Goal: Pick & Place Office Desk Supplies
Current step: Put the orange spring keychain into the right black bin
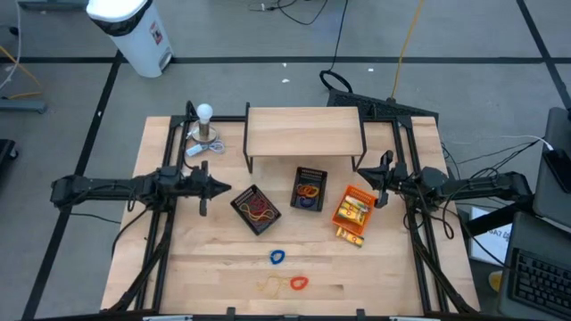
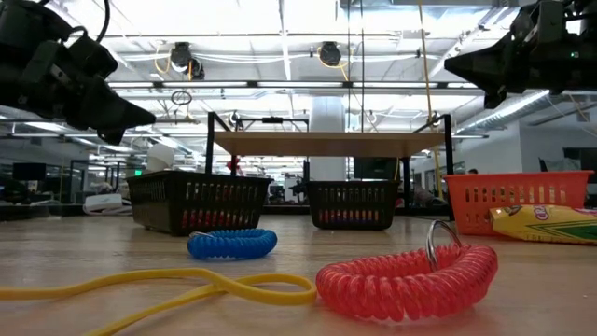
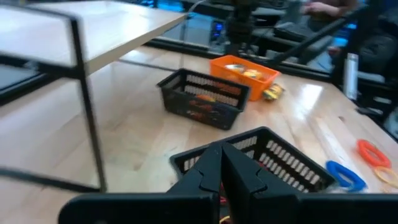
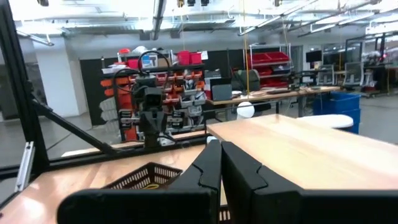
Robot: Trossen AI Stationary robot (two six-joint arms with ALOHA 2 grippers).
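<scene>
Currently I am holding my left gripper (image 1: 223, 188) closed and empty just beside the black mesh tray (image 1: 256, 209), needing to open before descending on the blue coiled loop (image 1: 277, 258) in front of that tray.

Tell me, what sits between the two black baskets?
Nothing. In the high view, only bare wooden table shows between the tilted black basket and the second black basket.

Blue coiled loop (image 1: 277, 258), red coiled loop (image 1: 299, 283) and thin yellow band (image 1: 271, 285) lie flat on the surface's front. Yellow packet (image 1: 350, 234) lies on the surface just beside the orange tray (image 1: 341, 210); more bands fill both black trays (image 1: 243, 199).
</scene>
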